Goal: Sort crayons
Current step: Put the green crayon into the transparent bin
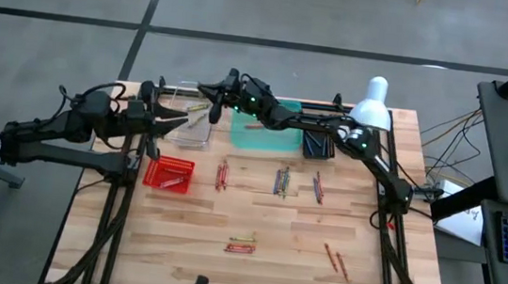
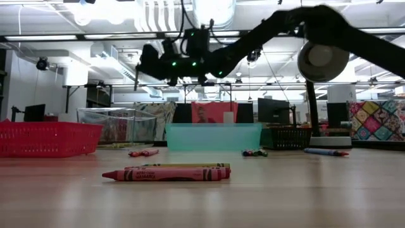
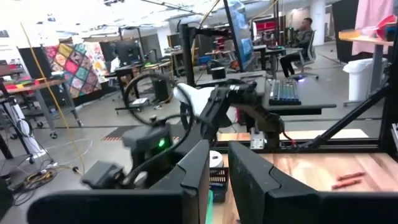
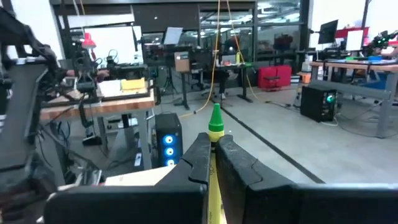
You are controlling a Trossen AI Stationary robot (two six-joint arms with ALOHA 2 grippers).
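The right gripper [image 4: 213, 149] is clamped on a thin yellow-green wax crayon [image 4: 215, 121], whose long axis runs along the fingers, tip forward. It hangs over the bench's far edge, seemingly above the clear plastic tray [image 1: 190, 121]. The left gripper [image 1: 170, 117] waits beside that tray, fingers slightly apart, holding nothing.

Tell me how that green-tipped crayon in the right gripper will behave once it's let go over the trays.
The green-tipped crayon, pinched in the right gripper, looks thin, stiff and round, so it will probably drop cleanly and roll a little on landing. It seems light and waxy, so it could slip or snap under a hard squeeze. The clear tray nearby has walls that should stop it.
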